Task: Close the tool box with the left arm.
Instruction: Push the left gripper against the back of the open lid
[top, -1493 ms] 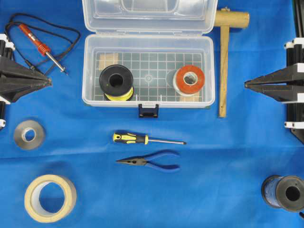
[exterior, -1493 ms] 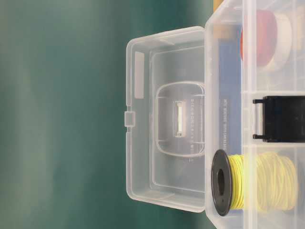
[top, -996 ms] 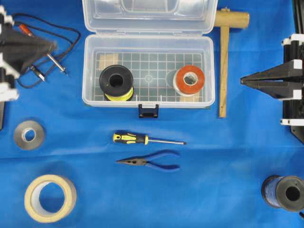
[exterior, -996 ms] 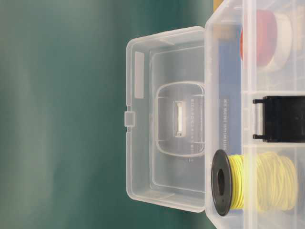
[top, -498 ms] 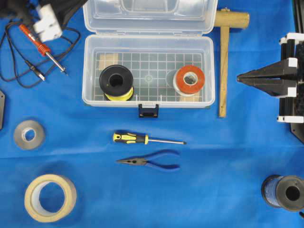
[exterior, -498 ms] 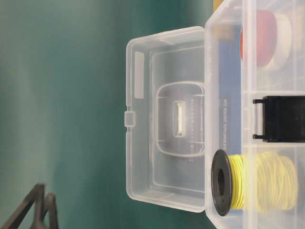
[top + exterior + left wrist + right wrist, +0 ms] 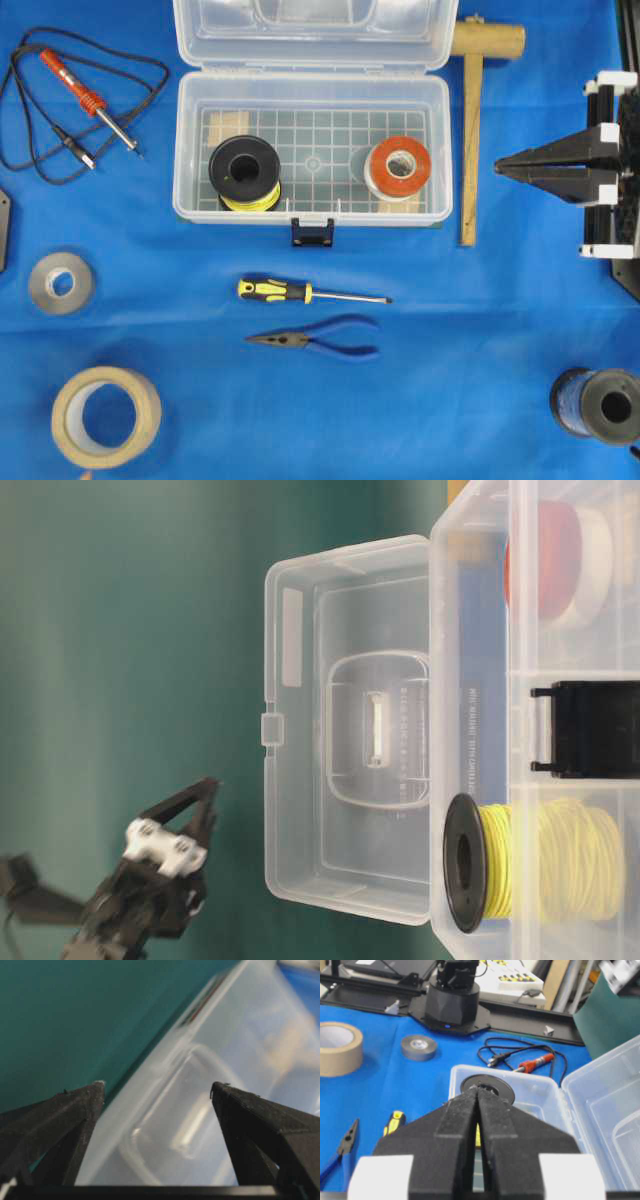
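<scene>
The tool box (image 7: 185,150) is a clear plastic case with its lid (image 7: 310,40) standing open at the back and a dark blue latch (image 7: 312,233) at the front. My left gripper (image 7: 157,1087) is open and empty. It faces the outside of the raised lid (image 7: 200,1105) with one fingertip on each side of the moulded handle recess. In the table-level view it (image 7: 206,794) hangs just behind the lid (image 7: 350,730), apart from it. It is out of the overhead view. My right gripper (image 7: 500,168) is shut and empty, right of the box.
In the box lie a black spool of yellow wire (image 7: 243,172) and an orange spool (image 7: 398,168). Around it lie a soldering iron (image 7: 90,95), wooden mallet (image 7: 470,130), screwdriver (image 7: 300,292), pliers (image 7: 320,341), grey tape (image 7: 60,283), masking tape (image 7: 105,415) and a blue spool (image 7: 600,405).
My left arm moved from the left edge, swung toward the back and left the overhead view; it now shows behind the lid at table level. The right gripper drifted slightly left.
</scene>
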Robot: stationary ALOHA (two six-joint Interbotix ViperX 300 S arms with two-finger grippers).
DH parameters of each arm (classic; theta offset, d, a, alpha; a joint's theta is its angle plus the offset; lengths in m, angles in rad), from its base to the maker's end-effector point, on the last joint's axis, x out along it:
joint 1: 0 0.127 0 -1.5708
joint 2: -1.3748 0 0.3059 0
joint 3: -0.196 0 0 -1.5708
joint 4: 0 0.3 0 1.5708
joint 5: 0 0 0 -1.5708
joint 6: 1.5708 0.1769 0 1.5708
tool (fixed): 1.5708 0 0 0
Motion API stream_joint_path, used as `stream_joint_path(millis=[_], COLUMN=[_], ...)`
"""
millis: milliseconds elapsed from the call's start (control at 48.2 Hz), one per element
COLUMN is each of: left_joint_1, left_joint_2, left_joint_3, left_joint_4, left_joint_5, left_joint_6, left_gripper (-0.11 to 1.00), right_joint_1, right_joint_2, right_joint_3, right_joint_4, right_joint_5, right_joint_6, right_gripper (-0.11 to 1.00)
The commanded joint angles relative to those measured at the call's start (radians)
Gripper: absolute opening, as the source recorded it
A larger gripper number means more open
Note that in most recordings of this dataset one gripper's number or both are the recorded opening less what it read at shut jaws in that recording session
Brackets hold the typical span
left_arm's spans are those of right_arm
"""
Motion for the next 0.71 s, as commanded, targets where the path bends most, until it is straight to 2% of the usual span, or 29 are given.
stream_joint_path(millis=[0, 207, 415, 685], left_joint_1=[0.014, 0.04, 0.043, -0.002], left_joint_2=[0.034, 0.126, 0.164, 0.164], left_joint_3=[-0.072, -0.163, -0.225, -0.238], left_joint_4=[0.002, 0.003, 0.003, 0.003], left_joint_5=[0.057, 0.19, 0.348, 0.439], left_joint_6=[0.021, 0.052, 0.114, 0.115], left_gripper=[0.93, 0.93, 0.93, 0.92], right_joint_1=[-0.002, -0.002, -0.002, -0.002], right_joint_2=[0.009, 0.018, 0.023, 0.023], right_joint_3=[-0.009, -0.008, -0.006, 0.0], right_joint_4=[0.002, 0.002, 0.002, 0.002], right_joint_5=[-0.005, -0.003, -0.003, -0.003], right_joint_6=[0.0, -0.002, -0.002, -0.002], right_gripper=[0.0, 0.0, 0.0, 0.0])
